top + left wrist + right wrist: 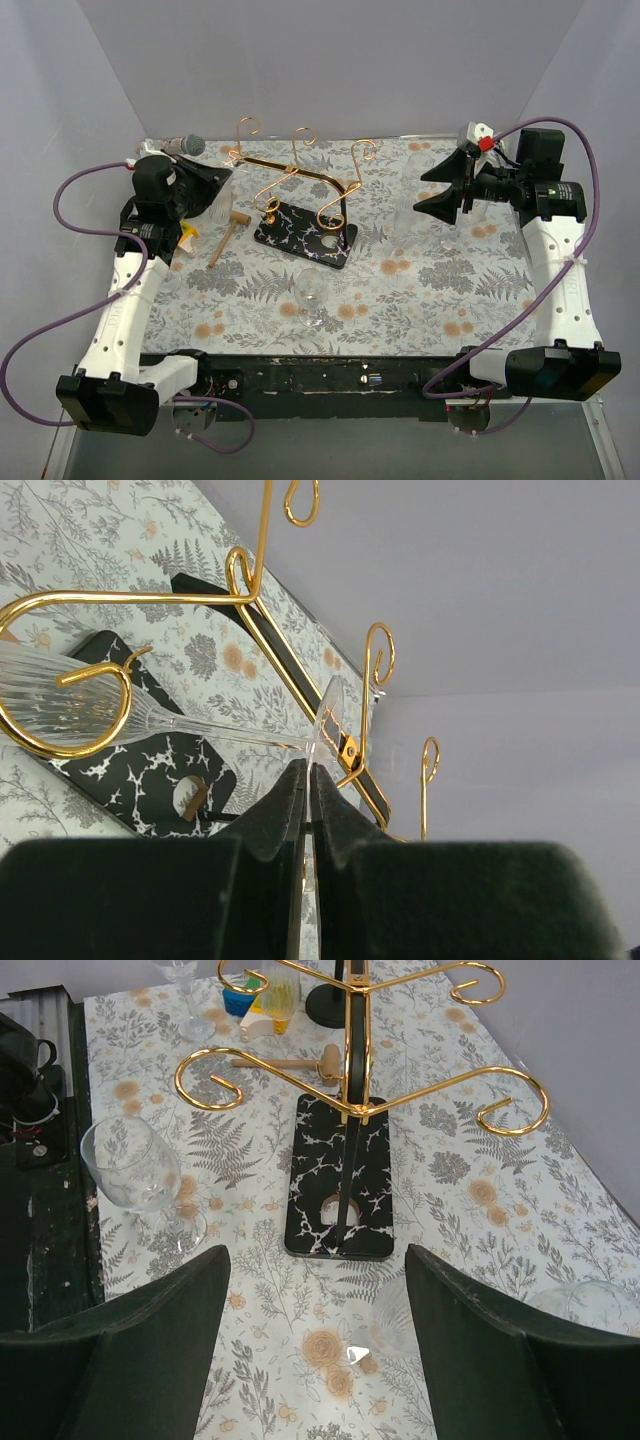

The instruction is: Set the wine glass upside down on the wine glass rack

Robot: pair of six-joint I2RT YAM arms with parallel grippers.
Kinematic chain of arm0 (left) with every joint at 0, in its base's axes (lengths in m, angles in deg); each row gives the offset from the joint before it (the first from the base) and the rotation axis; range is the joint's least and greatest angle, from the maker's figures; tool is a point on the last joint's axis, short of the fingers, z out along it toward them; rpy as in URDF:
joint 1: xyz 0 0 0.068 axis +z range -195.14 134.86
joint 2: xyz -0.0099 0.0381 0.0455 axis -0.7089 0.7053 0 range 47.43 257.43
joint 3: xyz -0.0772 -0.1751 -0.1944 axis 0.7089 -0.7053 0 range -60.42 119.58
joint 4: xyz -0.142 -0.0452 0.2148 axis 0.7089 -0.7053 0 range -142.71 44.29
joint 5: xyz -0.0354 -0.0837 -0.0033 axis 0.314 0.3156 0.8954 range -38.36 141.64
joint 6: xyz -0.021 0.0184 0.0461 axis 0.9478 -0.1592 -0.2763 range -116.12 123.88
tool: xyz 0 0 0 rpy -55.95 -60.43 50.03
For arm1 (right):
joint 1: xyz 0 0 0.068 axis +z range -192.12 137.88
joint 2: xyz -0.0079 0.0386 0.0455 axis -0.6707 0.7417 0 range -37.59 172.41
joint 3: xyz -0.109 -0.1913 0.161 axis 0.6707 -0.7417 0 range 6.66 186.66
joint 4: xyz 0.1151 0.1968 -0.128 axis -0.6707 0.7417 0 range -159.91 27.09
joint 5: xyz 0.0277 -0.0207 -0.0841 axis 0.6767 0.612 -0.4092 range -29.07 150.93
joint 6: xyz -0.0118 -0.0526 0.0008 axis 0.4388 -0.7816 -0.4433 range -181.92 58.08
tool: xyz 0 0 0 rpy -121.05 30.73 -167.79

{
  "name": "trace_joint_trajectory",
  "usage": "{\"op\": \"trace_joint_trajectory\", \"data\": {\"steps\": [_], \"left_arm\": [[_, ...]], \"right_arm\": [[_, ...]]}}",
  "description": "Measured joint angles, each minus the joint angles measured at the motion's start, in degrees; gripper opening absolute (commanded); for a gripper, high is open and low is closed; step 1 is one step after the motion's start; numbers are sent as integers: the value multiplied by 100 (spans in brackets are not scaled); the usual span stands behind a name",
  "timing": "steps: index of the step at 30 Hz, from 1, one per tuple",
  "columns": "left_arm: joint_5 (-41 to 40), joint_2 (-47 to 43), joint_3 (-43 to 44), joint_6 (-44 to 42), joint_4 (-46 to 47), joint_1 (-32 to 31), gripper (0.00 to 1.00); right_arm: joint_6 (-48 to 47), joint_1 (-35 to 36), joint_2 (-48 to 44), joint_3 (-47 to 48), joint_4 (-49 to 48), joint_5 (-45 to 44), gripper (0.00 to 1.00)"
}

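Note:
The gold wire wine glass rack (pixel 295 175) stands on its black white-veined base (pixel 305 232) at the middle back of the table. It also shows in the left wrist view (pixel 250 600) and the right wrist view (pixel 345 1080). My left gripper (pixel 308 770) is shut on the foot rim of a ribbed clear wine glass (pixel 60 695). The glass hangs upside down, and its foot is at the left end of the rack. In the top view the left gripper (pixel 228 190) is just left of the rack. My right gripper (pixel 432 190) is open and empty, right of the rack (pixel 318 1260).
A second wine glass (pixel 310 295) stands upright in front of the base (pixel 135 1165). Clear glasses (pixel 395 1320) stand below the right gripper. A wooden mallet (pixel 228 235) lies left of the base. A microphone (pixel 185 145) is at the back left.

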Motion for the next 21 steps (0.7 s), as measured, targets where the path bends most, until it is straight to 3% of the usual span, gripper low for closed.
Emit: {"op": "trace_joint_trajectory", "data": {"steps": [9, 21], "left_arm": [[754, 4, -870, 745, 933, 741, 0], [688, -306, -1176, 1119, 1331, 1235, 0]], "right_arm": [[7, -4, 136, -37, -31, 46, 79], [13, -37, 190, -66, -109, 133, 78]]}}
